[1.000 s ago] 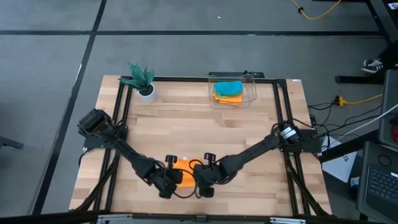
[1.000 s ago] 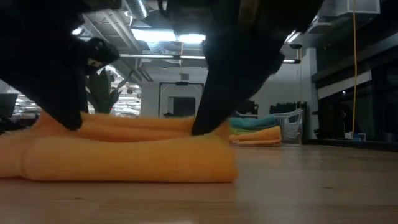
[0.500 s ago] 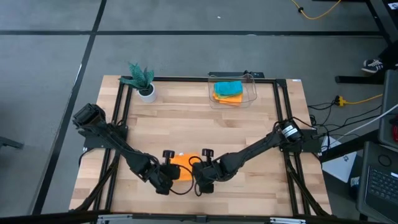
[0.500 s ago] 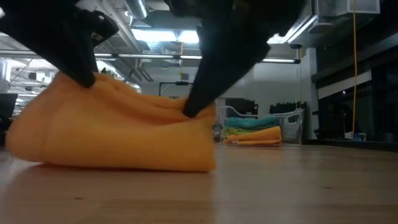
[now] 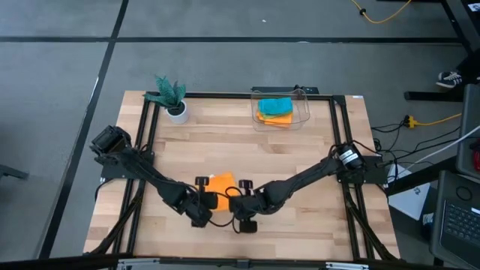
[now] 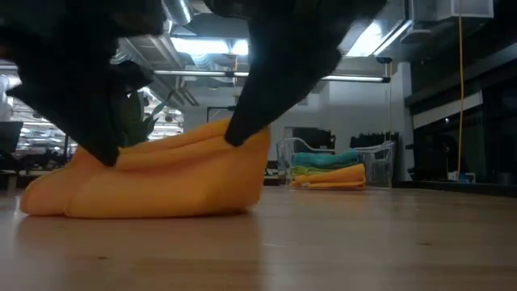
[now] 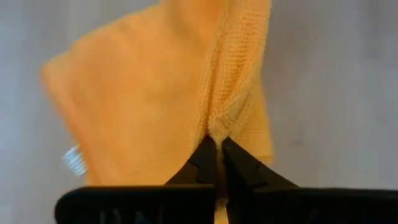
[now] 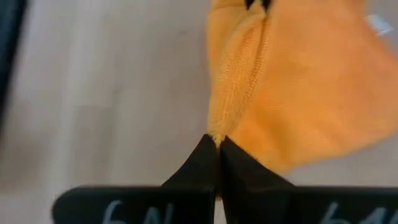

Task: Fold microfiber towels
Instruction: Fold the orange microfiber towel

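Orange towel, one, bunched at near-centre of wooden counter, clamped by left end effector and right end effector. Clear bin, one, far edge: folded towels stacked inside, three colour layers in the low view. Potted plant, one, far left.

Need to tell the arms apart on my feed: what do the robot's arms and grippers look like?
Both are dark, jointed arms with loose black cables. The left gripper and right gripper each end in two black wedge-shaped fingers, tapering to points, on a black bar with faint markings.

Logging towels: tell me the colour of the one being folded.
Orange towel; left wrist view shows it best.
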